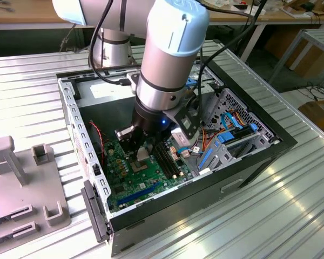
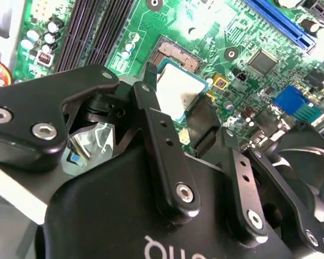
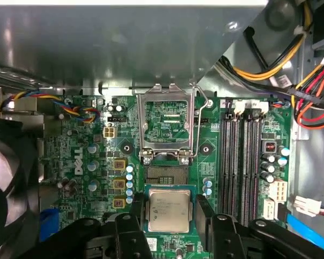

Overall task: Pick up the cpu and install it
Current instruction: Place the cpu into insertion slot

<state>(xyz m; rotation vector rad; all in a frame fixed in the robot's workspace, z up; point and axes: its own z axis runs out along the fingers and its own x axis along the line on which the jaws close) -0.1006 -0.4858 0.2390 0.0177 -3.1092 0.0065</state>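
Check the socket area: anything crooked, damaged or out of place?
Nothing stands out. The CPU sits square between the jaws, edges parallel to the open socket, whose load plate is flipped up. No damage shows on the motherboard around it.

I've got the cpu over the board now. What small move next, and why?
Probably nudge the tool toward the raised load plate before lowering: it grips the cpu, but in the first wrist view a strip of the open socket lies uncovered beyond the chip's edge, so it seems not yet centred.
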